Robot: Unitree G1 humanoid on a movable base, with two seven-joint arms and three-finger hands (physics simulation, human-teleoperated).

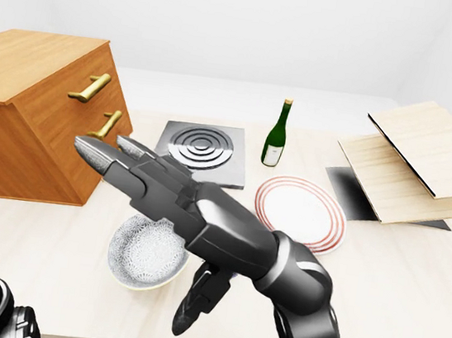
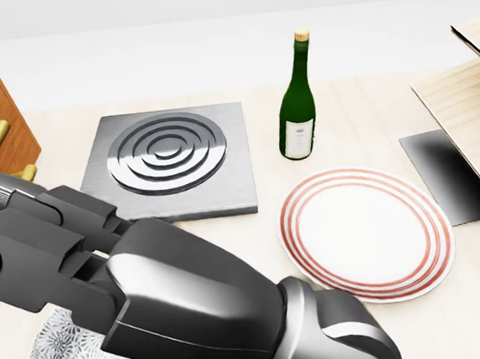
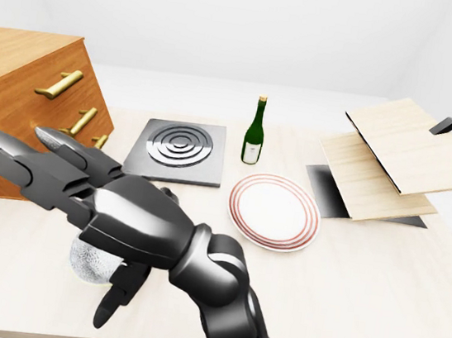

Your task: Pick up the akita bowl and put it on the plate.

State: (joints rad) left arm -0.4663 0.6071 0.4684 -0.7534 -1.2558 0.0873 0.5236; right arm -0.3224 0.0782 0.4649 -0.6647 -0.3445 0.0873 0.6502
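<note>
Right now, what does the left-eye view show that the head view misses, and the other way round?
Only the left-eye view: nearly the whole drawer cabinet and wooden boards, and most of the akita bowl below the open right hand. Only the head view: nothing new, just a closer look at the bottle. Both: plate, hotplate, bottle, part of the bowl, and that hand.

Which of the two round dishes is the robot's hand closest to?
The grey patterned bowl, in the left-eye view's lower left: the right hand spreads open over it. The red-ringed plate lies apart to its right.
</note>
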